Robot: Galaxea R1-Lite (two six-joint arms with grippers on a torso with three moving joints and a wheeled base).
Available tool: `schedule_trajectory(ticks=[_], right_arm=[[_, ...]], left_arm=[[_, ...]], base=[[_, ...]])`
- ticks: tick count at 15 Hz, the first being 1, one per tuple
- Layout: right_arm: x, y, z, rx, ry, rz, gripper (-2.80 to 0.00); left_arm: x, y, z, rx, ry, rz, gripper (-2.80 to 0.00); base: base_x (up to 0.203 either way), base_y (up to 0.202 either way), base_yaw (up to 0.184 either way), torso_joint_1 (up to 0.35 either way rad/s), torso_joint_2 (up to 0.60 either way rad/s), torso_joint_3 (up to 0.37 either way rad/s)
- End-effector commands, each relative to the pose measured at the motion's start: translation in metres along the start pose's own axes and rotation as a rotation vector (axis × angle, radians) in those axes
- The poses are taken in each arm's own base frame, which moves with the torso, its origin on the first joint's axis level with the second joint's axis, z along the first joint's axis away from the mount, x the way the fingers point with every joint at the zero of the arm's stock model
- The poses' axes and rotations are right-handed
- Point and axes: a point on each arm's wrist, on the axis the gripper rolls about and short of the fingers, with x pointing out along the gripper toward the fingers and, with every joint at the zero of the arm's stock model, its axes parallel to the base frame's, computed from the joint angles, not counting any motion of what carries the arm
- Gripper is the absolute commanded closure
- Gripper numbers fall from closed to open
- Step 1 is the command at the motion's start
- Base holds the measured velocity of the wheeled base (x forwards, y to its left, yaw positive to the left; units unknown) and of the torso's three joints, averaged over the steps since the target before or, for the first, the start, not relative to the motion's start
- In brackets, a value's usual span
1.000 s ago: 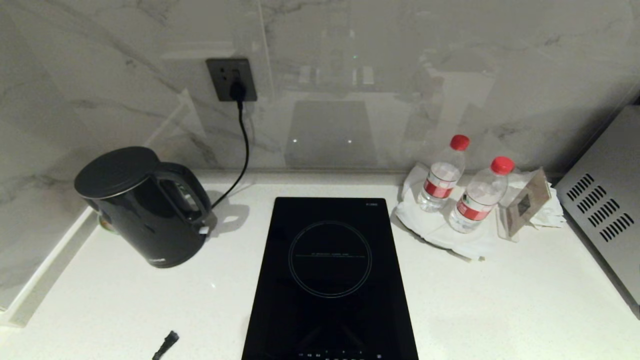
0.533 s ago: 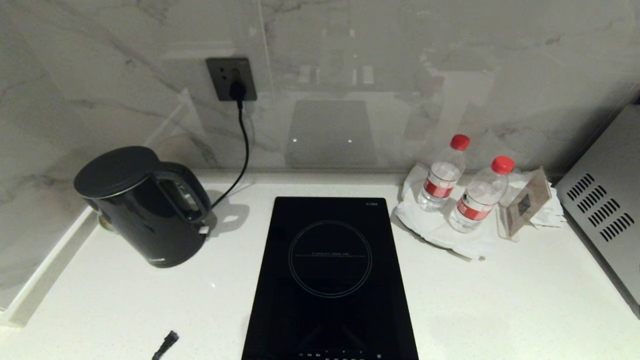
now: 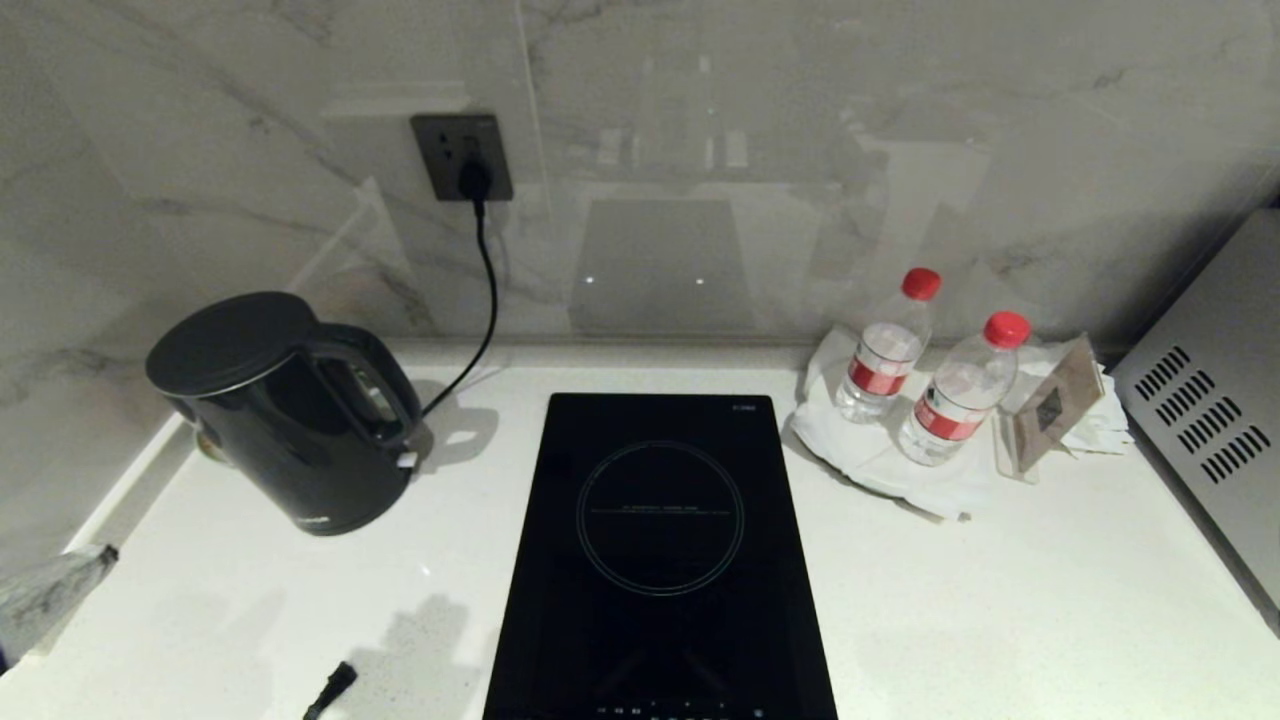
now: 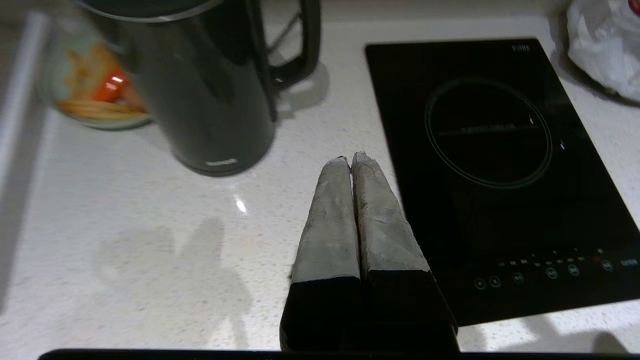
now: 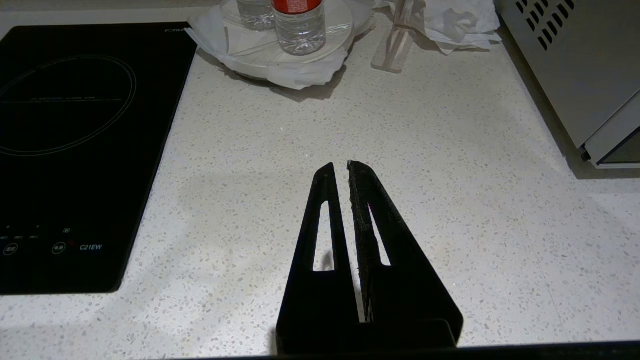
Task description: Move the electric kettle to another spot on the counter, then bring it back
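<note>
The electric kettle (image 3: 285,410) is a glossy black jug with a flat lid. It stands at the back left of the white speckled counter (image 3: 1000,600), its loop handle (image 3: 375,390) turned toward the hob. My left gripper (image 4: 350,159) hangs above the counter in front of the kettle (image 4: 210,90), apart from it, with its grey-taped fingers pressed together and nothing between them. In the head view those fingers (image 3: 55,595) only just show at the lower left edge. My right gripper (image 5: 341,165) rests low over bare counter right of the hob, shut and empty.
A black glass hob (image 3: 660,550) fills the counter's middle. Two red-capped water bottles (image 3: 885,350) stand on a white tray at the back right, beside a clear sign holder (image 3: 1050,405) and a silver appliance (image 3: 1210,400). A cord (image 3: 488,290) runs from the wall socket. A plate of food sits behind the kettle.
My left gripper has come up into the head view at the lower left edge, and its shadow now falls on the counter in front of the kettle. The kettle has not moved.
</note>
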Motion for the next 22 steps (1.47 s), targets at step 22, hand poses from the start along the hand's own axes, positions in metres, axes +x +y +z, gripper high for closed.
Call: schedule_trajectory(ticks=[22], right_arm=[[0.000,0.000,0.000,0.001,0.000,0.000,0.00]], left_arm=[[0.259,-0.117,-0.099,-0.011,0.172,0.056,0.00]], base=[[0.000,0.000,0.000,0.000,0.00,0.000]])
